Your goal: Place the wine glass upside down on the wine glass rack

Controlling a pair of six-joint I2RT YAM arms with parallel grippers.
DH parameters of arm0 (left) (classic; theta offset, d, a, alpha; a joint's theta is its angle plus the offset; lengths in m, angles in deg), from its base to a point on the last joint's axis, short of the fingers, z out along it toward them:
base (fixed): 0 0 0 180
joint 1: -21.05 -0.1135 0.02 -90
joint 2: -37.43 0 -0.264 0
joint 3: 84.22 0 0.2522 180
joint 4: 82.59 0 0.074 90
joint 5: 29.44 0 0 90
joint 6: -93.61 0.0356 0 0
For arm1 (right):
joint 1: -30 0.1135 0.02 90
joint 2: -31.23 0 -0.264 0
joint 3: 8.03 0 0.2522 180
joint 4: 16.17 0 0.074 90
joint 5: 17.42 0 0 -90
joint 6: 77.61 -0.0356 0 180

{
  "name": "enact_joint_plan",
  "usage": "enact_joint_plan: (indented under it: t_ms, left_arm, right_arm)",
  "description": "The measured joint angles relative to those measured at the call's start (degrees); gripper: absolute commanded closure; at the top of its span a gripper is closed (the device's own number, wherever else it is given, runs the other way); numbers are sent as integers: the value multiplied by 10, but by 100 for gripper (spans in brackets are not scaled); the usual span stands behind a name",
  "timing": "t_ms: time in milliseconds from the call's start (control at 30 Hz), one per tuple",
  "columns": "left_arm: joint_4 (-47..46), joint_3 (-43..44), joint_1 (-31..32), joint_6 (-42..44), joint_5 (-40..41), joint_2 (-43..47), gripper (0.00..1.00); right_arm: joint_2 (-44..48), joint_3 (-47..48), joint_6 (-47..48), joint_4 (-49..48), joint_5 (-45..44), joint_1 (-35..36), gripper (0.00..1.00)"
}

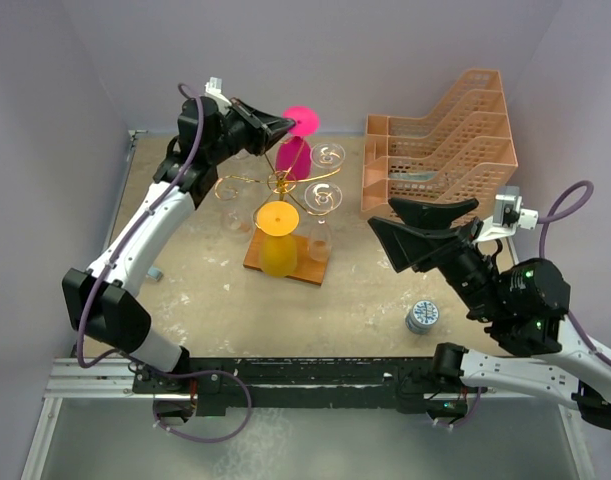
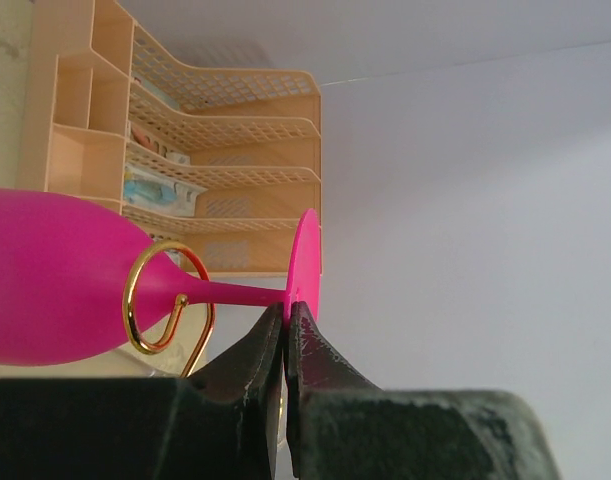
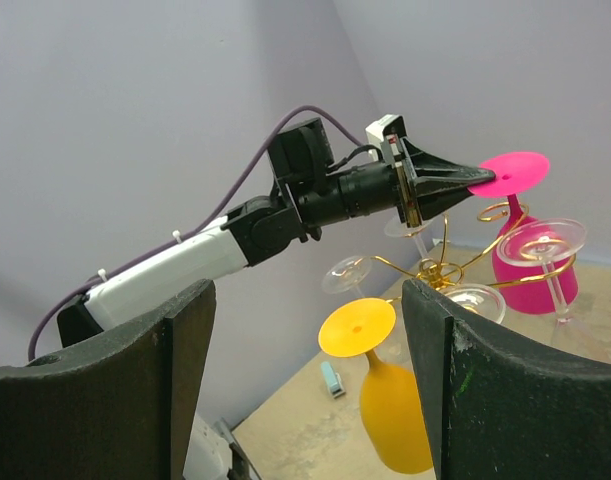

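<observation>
A pink wine glass (image 1: 293, 158) hangs upside down, its stem through a gold loop (image 2: 150, 300) of the wine glass rack (image 1: 282, 183). The rack stands on a brown wooden base (image 1: 310, 268). My left gripper (image 1: 285, 125) is shut on the edge of the glass's round pink foot (image 2: 305, 262); in the left wrist view the left gripper's (image 2: 286, 315) jaws pinch it. From the right wrist view the pink glass (image 3: 530, 270) and rack (image 3: 437, 272) show too. My right gripper (image 1: 385, 216) is open and empty, off to the right of the rack.
An orange glass (image 1: 277, 240) and several clear glasses (image 1: 323, 195) hang upside down on the rack. A peach lattice tray stack (image 1: 445, 140) stands at the back right. A small round tin (image 1: 422, 317) sits near the right arm, and a small blue-grey object (image 1: 157, 272) lies at the left.
</observation>
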Motion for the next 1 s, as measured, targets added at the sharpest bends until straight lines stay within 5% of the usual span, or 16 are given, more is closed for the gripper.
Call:
enact_joint_plan:
  t_ms: [800, 1000]
  left_arm:
    - [103, 36, 0, 80, 100, -5, 100]
    - [120, 36, 1, 93, 103, 7, 90]
  right_arm:
    - [7, 0, 0, -2, -4, 0, 23]
    - [4, 0, 0, -5, -4, 0, 23]
